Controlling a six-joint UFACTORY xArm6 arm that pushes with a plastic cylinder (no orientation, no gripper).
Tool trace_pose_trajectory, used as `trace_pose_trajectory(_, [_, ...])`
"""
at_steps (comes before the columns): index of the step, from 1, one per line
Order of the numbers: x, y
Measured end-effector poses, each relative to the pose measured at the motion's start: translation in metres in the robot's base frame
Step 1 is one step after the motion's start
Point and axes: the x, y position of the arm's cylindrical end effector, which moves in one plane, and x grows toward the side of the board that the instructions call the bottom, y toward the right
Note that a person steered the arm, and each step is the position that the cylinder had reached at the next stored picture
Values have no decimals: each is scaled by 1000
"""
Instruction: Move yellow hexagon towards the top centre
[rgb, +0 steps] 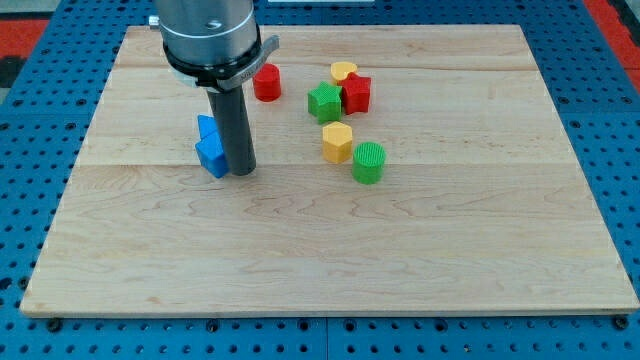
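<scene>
Resting on the board (300, 260) toward its left edge, my tip (242, 172) is seen touching a blue block (211, 150); it has no claw to open or close. The yellow hexagon (337, 142) is found well to its right, near the middle, beside a green cylinder (368, 162).

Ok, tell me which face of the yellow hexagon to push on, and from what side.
Press my tip against the yellow hexagon on its lower face, coming from the view's bottom. The green cylinder sits close at its lower right, so approach slightly from the left.
</scene>
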Motion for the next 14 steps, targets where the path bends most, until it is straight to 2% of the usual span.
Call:
trace_pose_trajectory(2, [-21, 184])
trace_pose_trajectory(3, [-44, 211])
trace_pose_trajectory(4, [-63, 198])
trace_pose_trajectory(5, [-29, 200])
trace_pose_trajectory(6, [-20, 155])
trace_pose_trajectory(7, [-56, 140])
trace_pose_trajectory(8, [-129, 205])
trace_pose_trajectory(9, [-93, 208])
trace_pose_trajectory(10, [-64, 240])
trace_pose_trajectory(11, [-115, 313])
trace_pose_trajectory(12, [-126, 244])
trace_pose_trajectory(13, [-92, 165])
trace_pose_trajectory(14, [-88, 215])
